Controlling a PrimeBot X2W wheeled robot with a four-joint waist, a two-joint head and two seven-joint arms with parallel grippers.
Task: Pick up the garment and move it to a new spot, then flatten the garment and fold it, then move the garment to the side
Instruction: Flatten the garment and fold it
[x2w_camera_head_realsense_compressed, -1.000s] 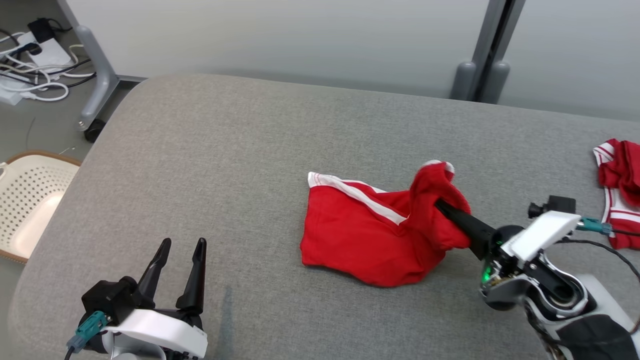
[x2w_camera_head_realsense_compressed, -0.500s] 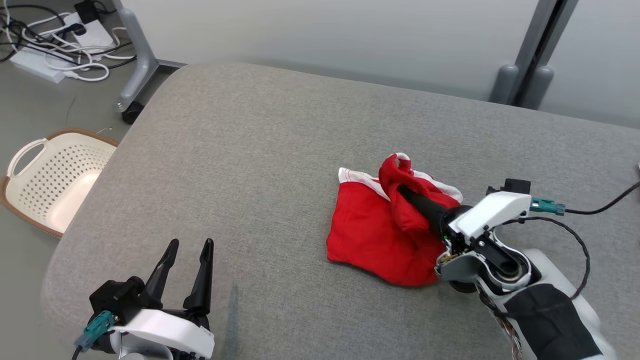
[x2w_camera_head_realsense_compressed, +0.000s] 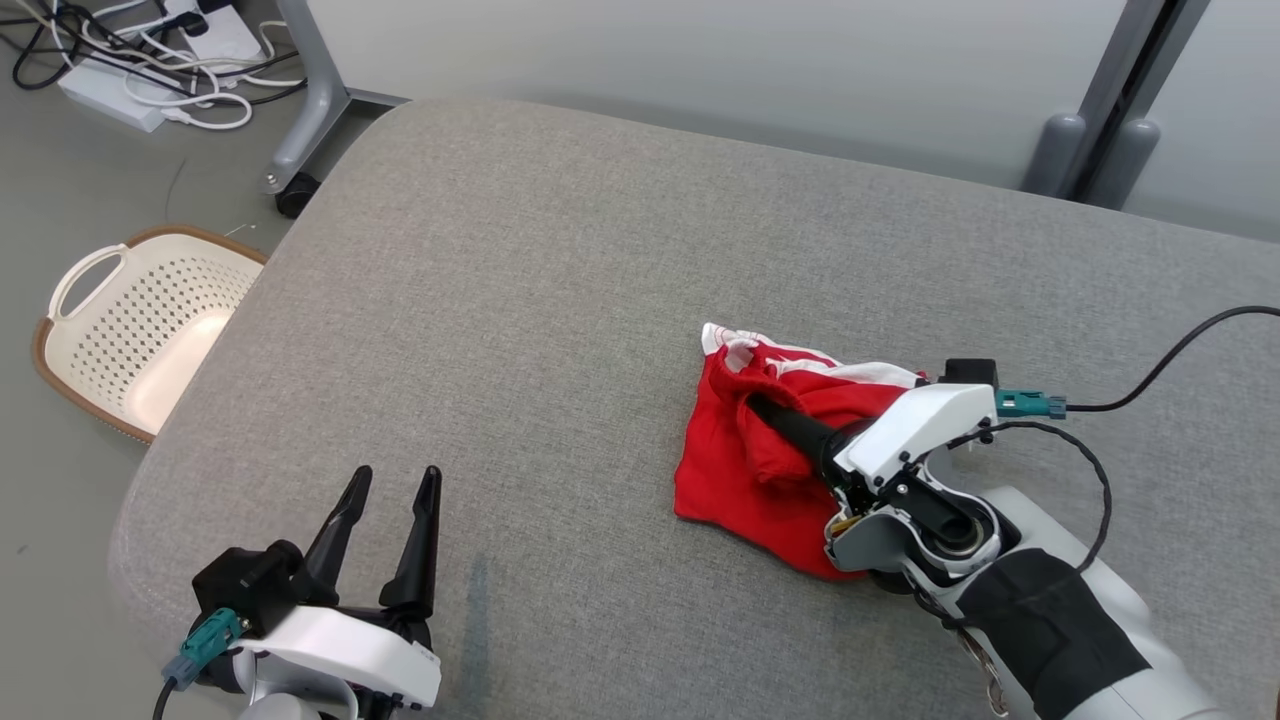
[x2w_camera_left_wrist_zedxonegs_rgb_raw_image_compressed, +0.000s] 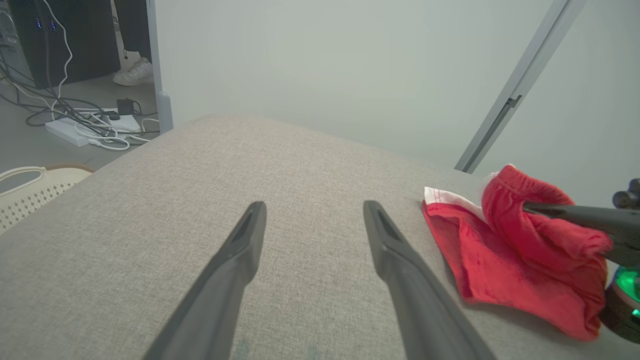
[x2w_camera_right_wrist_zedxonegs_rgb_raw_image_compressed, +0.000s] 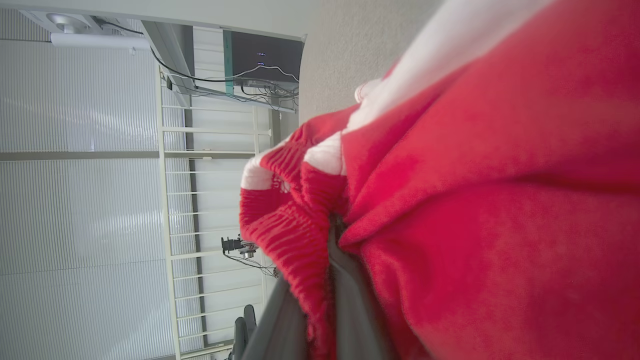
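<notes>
Noted garment (x2w_camera_head_realsense_compressed: 725, 475) bunched on desk (x2w_camera_head_realsense_compressed: 560, 300) at 3 o'clock, one edge clamped in closed right fingers (x2w_camera_head_realsense_compressed: 757, 407) and dragged over its body toward 9 o'clock since a second ago, left fingers (x2w_camera_head_realsense_compressed: 420, 525) spread wide at 7 o'clock; folding judged under way, move to the side pending.

Bench (x2w_camera_head_realsense_compressed: 520, 300): broad top covered in grey woven fabric, padded look, rounded corners, soft rolled edges. Weave even, slightly mottled. Faint dark streak (x2w_camera_head_realsense_compressed: 476, 620) in fabric near front edge, toward left corner.

Red garment (x2w_camera_head_realsense_compressed: 725, 480) with white stripe and white trim lies on bench, right of centre, well in from far and left edges. Its left and lower part rests flat on fabric. Its upper right part is bunched into folds and raised off surface. White-striped edge faces far side.
</notes>
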